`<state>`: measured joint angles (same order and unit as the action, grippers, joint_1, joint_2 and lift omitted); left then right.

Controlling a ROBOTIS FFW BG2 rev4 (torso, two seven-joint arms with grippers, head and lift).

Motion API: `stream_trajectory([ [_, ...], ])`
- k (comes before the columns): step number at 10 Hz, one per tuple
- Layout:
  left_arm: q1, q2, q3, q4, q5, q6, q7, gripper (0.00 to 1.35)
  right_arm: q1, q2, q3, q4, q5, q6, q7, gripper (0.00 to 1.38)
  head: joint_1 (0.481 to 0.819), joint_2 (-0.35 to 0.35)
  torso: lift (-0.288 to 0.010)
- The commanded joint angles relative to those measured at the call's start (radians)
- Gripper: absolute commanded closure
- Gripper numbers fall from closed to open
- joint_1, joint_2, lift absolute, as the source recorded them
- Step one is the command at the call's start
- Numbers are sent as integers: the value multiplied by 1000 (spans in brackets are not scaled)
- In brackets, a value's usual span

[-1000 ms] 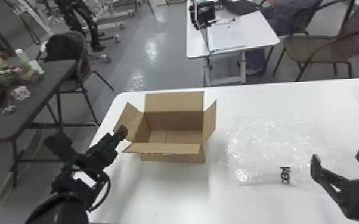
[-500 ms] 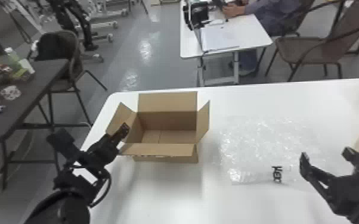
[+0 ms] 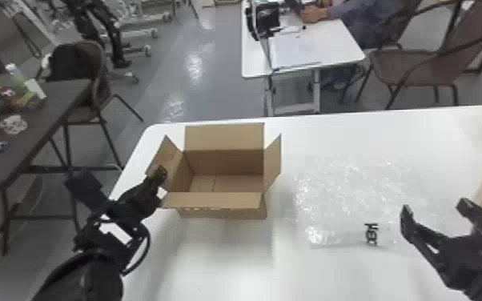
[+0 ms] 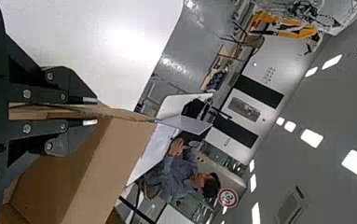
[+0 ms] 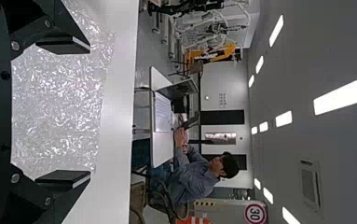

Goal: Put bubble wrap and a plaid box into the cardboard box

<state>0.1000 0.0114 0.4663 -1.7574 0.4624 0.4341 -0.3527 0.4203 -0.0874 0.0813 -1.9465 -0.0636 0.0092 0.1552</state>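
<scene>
Plastic bubble wrap (image 3: 348, 196) lies beside the cardboard box (image 3: 224, 214), whose flap (image 3: 165, 154) the left gripper (image 4: 90, 111) clamps, so the right gripper (image 3: 436, 207), fingers wide apart, should descend low and pinch 1 thick fold.

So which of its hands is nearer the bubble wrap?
Right. The right gripper is open by the right side of the bubble wrap; the left gripper pinches the left flap of the cardboard box, farther away.
</scene>
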Motion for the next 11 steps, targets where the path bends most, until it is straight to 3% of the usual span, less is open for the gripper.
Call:
stream_trajectory([
  [1,0,-2,-8,-4,2,-23,0,1220,0,0,0,1,-1,0,1,325,695,242,-108],
  [5,4,-1,-26,-36,36,-57,-5,1220,-2,0,0,3,-2,0,6,326,695,239,-108],
  [9,17,10,-44,-209,-88,-57,-9,1220,-3,0,2,3,-1,-2,6,325,695,226,-108],
  [11,23,7,-49,-266,-74,-40,-20,1220,-3,0,2,3,-2,-2,4,325,695,223,-108],
])
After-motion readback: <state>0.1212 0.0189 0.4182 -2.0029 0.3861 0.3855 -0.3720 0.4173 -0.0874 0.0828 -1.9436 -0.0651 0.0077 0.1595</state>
